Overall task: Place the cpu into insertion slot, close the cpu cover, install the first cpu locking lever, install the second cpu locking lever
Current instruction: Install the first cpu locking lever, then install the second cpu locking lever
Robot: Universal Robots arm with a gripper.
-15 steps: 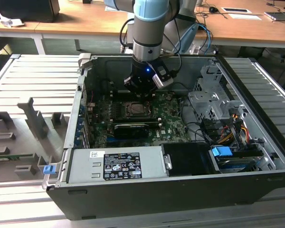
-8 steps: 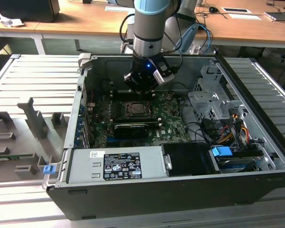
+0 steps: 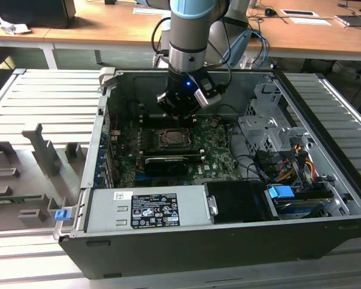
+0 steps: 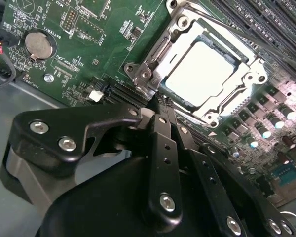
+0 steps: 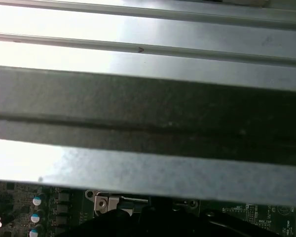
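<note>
In the second wrist view the cpu (image 4: 203,69) is a pale square lying flat in the insertion slot on the green motherboard. The cpu cover (image 4: 246,74), a silver frame, lies down around it. A thin metal locking lever (image 4: 157,49) runs along one side of the frame. My gripper (image 4: 159,104) is shut, its black fingers (image 4: 164,143) meeting at a point against the socket's near edge; they pinch nothing. In the exterior view the gripper (image 3: 179,111) hangs just behind the socket (image 3: 171,138) inside the open computer case.
The case walls (image 3: 102,138) surround the board. A labelled grey power supply (image 3: 147,208) sits at the front, and a drive cage with cables (image 3: 277,144) is at the exterior view's right. A coin battery (image 4: 39,44) lies near the socket. A grey case wall (image 5: 148,98) stands close in the first wrist view.
</note>
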